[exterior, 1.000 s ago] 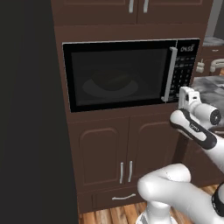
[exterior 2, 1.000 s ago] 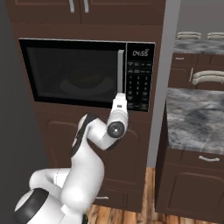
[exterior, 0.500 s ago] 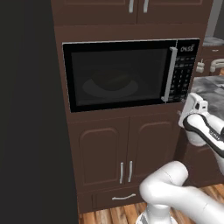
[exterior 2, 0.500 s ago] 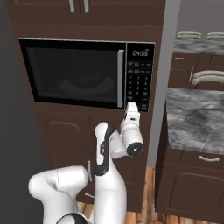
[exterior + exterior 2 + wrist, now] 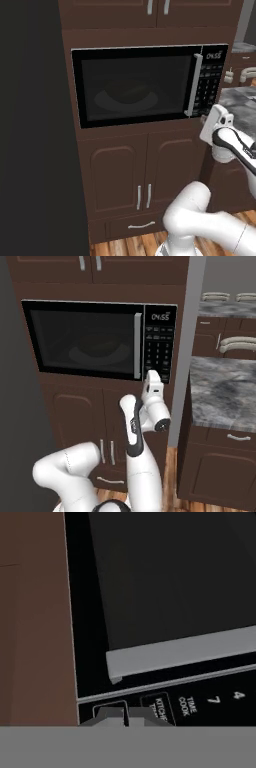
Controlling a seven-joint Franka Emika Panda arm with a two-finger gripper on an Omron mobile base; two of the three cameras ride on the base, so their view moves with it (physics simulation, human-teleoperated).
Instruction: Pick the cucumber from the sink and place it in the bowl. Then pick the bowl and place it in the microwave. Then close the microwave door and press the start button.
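The microwave door [image 5: 135, 87] is shut, the bowl [image 5: 127, 96] dimly visible behind its glass. To its right, the rigid keypad [image 5: 159, 348] needs only a light fingertip press, no grasp. The gripper [image 5: 151, 379], jaws together and empty, has dropped lower since a second ago, when they were apart.

Microwave shelf and what sits in it

Through the shut microwave door [image 5: 135, 85] I see the white turntable [image 5: 125, 101] carrying the bowl [image 5: 131, 93]; the microwave [image 5: 100, 338] sits in dark brown cabinetry [image 5: 140, 170], and to the right a grey stone counter [image 5: 222, 391] lies bare.
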